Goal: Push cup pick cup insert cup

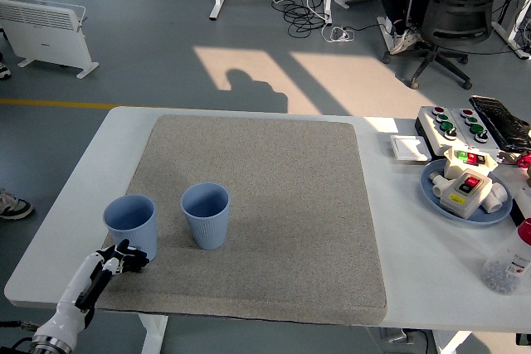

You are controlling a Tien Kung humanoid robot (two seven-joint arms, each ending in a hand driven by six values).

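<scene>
A grey concrete floor (pixel 124 31) fills the top half of the view, with a bright patch of sunlight (pixel 315 80) at twelve o'clock. A white panel heater (pixel 46 26) stands at ten o'clock, a tangle of cables (pixel 307 6) lies at twelve, and a black office chair (pixel 460 6) sits at one o'clock.

Below, a white counter (pixel 75 196) spans the frame, its near edge at six o'clock. A large grey textured mat (pixel 282 205) covers most of its middle.

At three o'clock on the counter sits a round blue plate (pixel 433 196) carrying a white switch box (pixel 465 188) with a red button. Behind it is a white control box (pixel 452 126) with green and red buttons, and a small white square tray (pixel 409 147) lies just to its left. A clear bottle (pixel 508 263) stands at four o'clock.

Two light blue cups stand upright on the mat at eight o'clock, near each other but apart. The left cup (pixel 131 226) is at the mat's left edge; the right cup (pixel 206 215) is closer to the centre.

The left robot hand (pixel 124 256), black-fingered on a white and black arm, reaches in from seven o'clock. Its fingers are loosely curled, holding nothing, at the left cup's lower front; whether they touch it is unclear.
</scene>
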